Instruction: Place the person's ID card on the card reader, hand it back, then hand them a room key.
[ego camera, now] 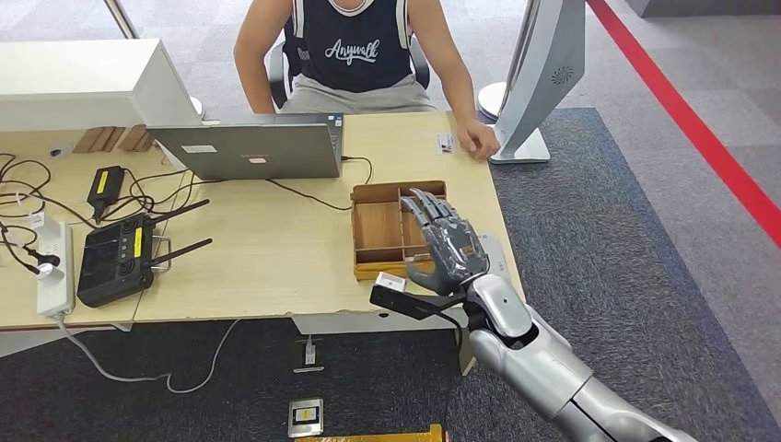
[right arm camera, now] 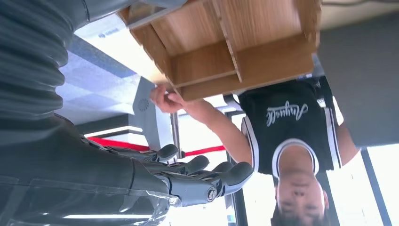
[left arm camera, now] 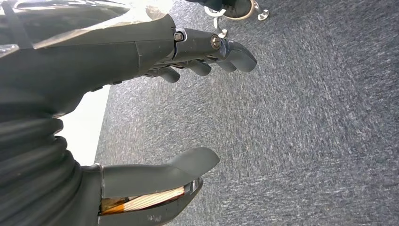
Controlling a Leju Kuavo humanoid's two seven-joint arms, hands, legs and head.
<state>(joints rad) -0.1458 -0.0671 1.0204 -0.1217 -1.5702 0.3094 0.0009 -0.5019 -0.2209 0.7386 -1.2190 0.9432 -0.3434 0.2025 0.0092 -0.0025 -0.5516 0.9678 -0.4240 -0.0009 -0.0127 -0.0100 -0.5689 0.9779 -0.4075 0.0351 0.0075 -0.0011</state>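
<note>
Grey carpet with a red stripe surrounds our pale wooden worktop [ego camera: 276, 249]. At its left we see a white power strip [ego camera: 53, 267], a black remote controller with antennas, and a black adapter [ego camera: 105, 187] among cables. A grey laptop [ego camera: 249, 147] stands toward the middle, its back to us. Further right sits a wooden divided tray [ego camera: 378, 230], and our right hand [ego camera: 447, 241] hovers over its right side, fingers spread and holding nothing. A black bracket is fixed to that hand's wrist. The ID card [ego camera: 446, 142] rests on the far edge, beside the person's hand [ego camera: 479, 140]. Our left hand [left arm camera: 141, 103] hangs over carpet, fingers apart, holding nothing.
</note>
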